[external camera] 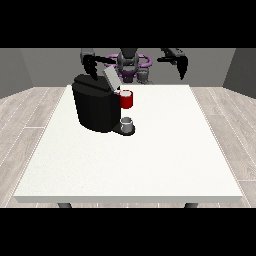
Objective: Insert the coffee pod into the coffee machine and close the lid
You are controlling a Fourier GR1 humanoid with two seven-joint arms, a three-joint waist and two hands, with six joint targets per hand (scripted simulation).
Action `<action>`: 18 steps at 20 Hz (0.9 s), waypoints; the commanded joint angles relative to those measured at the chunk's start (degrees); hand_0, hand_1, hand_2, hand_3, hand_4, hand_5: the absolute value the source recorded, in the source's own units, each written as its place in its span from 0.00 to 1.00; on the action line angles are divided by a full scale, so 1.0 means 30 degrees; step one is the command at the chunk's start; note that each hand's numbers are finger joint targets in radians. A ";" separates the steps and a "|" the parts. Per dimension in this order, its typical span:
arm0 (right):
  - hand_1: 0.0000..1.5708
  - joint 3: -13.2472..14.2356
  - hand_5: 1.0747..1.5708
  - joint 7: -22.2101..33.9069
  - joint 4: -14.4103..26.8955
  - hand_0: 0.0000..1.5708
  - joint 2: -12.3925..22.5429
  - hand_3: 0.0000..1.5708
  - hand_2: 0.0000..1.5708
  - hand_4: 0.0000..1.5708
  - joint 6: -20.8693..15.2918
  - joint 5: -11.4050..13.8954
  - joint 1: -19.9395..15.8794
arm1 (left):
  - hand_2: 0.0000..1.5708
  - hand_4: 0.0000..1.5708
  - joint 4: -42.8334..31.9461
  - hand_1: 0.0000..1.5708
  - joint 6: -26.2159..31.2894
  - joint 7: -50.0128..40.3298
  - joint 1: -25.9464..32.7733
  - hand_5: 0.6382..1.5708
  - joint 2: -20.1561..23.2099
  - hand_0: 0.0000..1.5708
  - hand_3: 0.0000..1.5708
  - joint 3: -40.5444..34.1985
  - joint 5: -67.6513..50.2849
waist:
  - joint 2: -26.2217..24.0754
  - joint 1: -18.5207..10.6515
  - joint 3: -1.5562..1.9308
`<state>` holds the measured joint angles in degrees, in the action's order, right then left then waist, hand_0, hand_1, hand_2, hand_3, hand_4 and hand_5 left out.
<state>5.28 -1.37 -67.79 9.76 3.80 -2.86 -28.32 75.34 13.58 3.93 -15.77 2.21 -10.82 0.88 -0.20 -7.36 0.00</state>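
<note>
We are seeing a black coffee machine point(95, 107) standing on the white table point(150, 160), lid point(111, 77) raised; both hands point(90, 65) point(181, 65) are hovering, fingers drooping relaxed, holding nothing.

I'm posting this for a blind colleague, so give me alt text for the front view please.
A black coffee machine stands on a white table with its grey lid raised, a red pod holder at its front and a small grey cup beneath. Behind the table, the robot holds both black hands raised, the hand at the view's left just above the machine, the hand at the view's right off to the side.
</note>
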 commanded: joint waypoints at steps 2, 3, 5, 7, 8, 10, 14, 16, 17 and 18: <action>0.00 -0.0093 1.00 -0.0585 0.1347 0.00 0.0295 0.00 0.00 0.00 0.0269 0.0646 -0.1493 | 0.00 0.00 0.0815 0.00 -0.0220 0.0177 0.0055 1.00 0.0295 0.00 0.00 0.0196 -0.0293 | 0.0971 -0.0101 0.0001; 0.00 -0.0040 1.00 -0.1251 0.1689 0.00 0.0029 0.00 0.00 0.00 0.0076 0.0706 -0.1112 | 0.00 0.00 0.1230 0.00 0.0696 -0.0633 -0.0199 1.00 0.1190 0.00 0.00 -0.0324 -0.1148 | 0.0920 -0.0203 0.0002; 0.00 -0.0132 1.00 -0.1391 0.2250 0.00 -0.0320 0.00 0.00 0.00 -0.0485 0.1102 -0.1297 | 0.00 0.00 0.2266 0.00 0.0073 -0.1733 -0.0030 1.00 0.0467 0.00 0.00 0.0256 -0.1259 | 0.0576 -0.0498 0.0004; 0.00 -0.0083 1.00 -0.0351 0.2049 0.00 -0.0372 0.00 0.00 0.00 -0.0091 0.0695 -0.2248 | 0.00 0.00 0.1596 0.00 -0.0583 -0.0507 0.0433 1.00 0.0227 0.00 0.00 0.0615 -0.0479 | 0.0786 -0.0091 0.0002; 0.00 0.0002 1.00 0.0030 0.1736 0.00 -0.0002 0.00 0.00 0.00 0.0387 0.0509 -0.2694 | 0.00 0.00 0.0707 0.00 -0.0566 -0.0203 -0.0674 1.00 0.1259 0.00 0.00 -0.0596 -0.1011 | 0.1195 0.0502 -0.0001; 0.00 0.0204 1.00 -0.0834 0.2593 0.00 -0.0080 0.00 0.00 0.03 -0.0301 0.0976 -0.2646 | 0.00 0.00 0.1826 0.00 -0.0882 -0.0150 0.0804 1.00 0.0100 0.00 0.00 0.1098 -0.0056 | 0.1072 -0.0158 0.0002; 0.00 0.0235 1.00 -0.1553 0.3142 0.00 0.0101 0.00 0.00 0.00 0.0157 0.1093 -0.2902 | 0.00 0.00 0.1509 0.00 -0.0522 0.0177 0.0745 1.00 0.0794 0.00 0.00 0.0569 -0.0604 | 0.1652 -0.0167 0.0002; 0.00 -0.0755 1.00 -0.0130 0.2362 0.00 -0.0874 0.00 0.00 0.00 0.0040 0.1296 -0.2883 | 0.00 0.00 0.1293 0.00 -0.1267 -0.0793 0.0695 1.00 0.0653 0.00 0.00 0.0528 -0.0489 | 0.0531 0.0358 0.0000; 0.00 -0.0622 1.00 -0.2199 0.3053 0.00 -0.0804 0.00 0.00 0.00 0.0018 0.1574 -0.2407 | 0.00 0.00 0.1356 0.00 -0.0564 0.0133 0.0343 1.00 0.1036 0.00 0.00 0.0482 -0.0686 | 0.1743 0.0126 0.0002; 0.00 -0.1205 1.00 -0.0227 0.2142 0.00 -0.1334 0.00 0.00 0.00 -0.0504 0.1816 -0.3250 | 0.00 0.00 -0.0038 0.00 -0.0984 0.1915 0.0805 1.00 0.0796 0.00 0.00 0.0261 -0.0278 | 0.1411 0.0669 -0.0006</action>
<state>4.18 -4.45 -61.24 8.11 3.27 0.89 -36.75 78.29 11.63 4.83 -14.16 4.97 -9.94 -0.95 3.16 -6.51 -0.12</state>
